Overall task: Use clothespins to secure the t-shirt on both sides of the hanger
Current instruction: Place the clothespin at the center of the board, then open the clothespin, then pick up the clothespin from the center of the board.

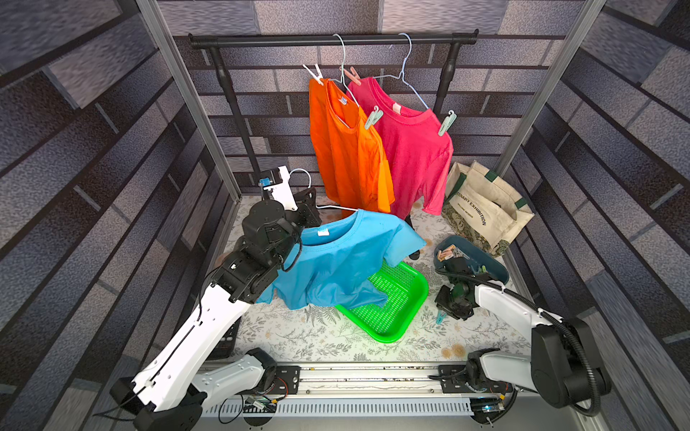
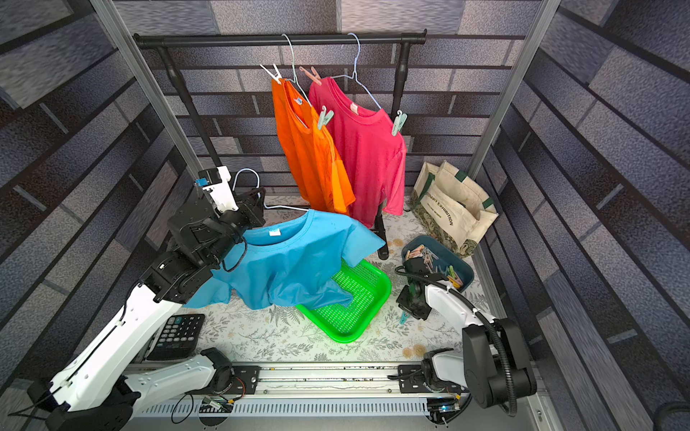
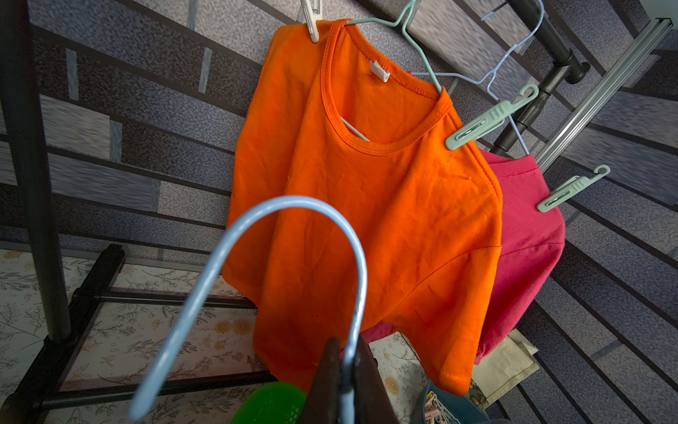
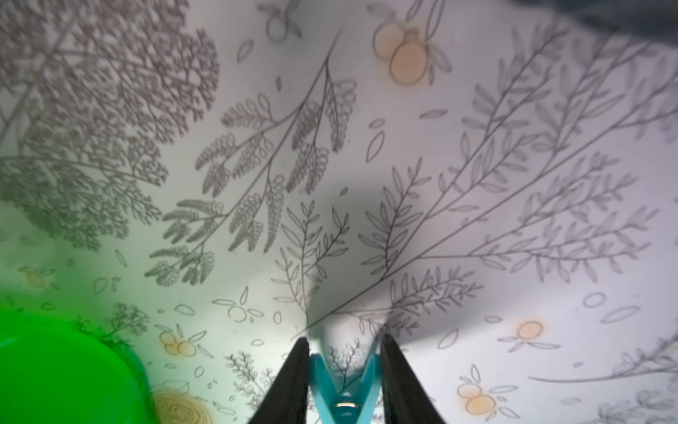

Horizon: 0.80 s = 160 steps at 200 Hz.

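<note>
A blue t-shirt [image 1: 336, 257] hangs on a pale blue wire hanger [image 3: 293, 205], its hem trailing into a green basket [image 1: 410, 298]. My left gripper [image 3: 346, 341] is shut on the hanger's neck just under the hook and holds it up left of centre. My right gripper [image 4: 345, 341] hovers low over the patterned table between the basket and a dark bin. It is partly open around a teal clothespin [image 4: 341, 407], one finger against each spread leg. In a top view this clothespin [image 1: 440, 318] pokes out below the gripper. More clothespins [image 2: 422, 255] lie in the bin [image 2: 451, 261].
An orange shirt [image 1: 347, 149] and a pink shirt [image 1: 414, 156] hang pinned on hangers from the black rail [image 1: 332, 39] at the back. A cream tote bag [image 1: 485, 209] stands at the back right. A calculator [image 2: 177, 336] lies by the left arm's base.
</note>
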Tool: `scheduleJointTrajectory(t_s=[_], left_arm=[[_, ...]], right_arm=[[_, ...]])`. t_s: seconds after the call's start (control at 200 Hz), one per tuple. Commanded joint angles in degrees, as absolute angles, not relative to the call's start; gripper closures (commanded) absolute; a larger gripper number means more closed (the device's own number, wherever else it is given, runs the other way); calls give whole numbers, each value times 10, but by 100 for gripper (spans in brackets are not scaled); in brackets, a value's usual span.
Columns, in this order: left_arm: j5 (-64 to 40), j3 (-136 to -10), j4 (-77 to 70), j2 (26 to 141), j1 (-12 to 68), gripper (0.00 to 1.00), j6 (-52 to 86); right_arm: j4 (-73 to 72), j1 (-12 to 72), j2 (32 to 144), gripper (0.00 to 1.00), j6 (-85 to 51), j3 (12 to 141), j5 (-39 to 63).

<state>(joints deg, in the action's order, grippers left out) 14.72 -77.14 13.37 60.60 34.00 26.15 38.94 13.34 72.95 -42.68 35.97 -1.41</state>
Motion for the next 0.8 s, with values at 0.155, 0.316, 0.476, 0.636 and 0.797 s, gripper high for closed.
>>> scheduleJointTrajectory(t_s=[0.155, 0.316, 0.476, 0.636, 0.797], left_arm=[[135, -765, 126, 603, 333, 87, 273], [129, -759, 118, 606, 329, 87, 278], [122, -759, 113, 616, 329, 87, 282], [114, -760, 110, 624, 329, 89, 287], [112, -764, 113, 624, 329, 91, 286]], right_arm=[[429, 131, 690, 44, -402, 385, 7], [451, 133, 646, 37, -430, 343, 45], [470, 154, 610, 32, -460, 310, 48], [443, 167, 642, 27, -465, 302, 54], [391, 169, 685, 32, -471, 314, 22]])
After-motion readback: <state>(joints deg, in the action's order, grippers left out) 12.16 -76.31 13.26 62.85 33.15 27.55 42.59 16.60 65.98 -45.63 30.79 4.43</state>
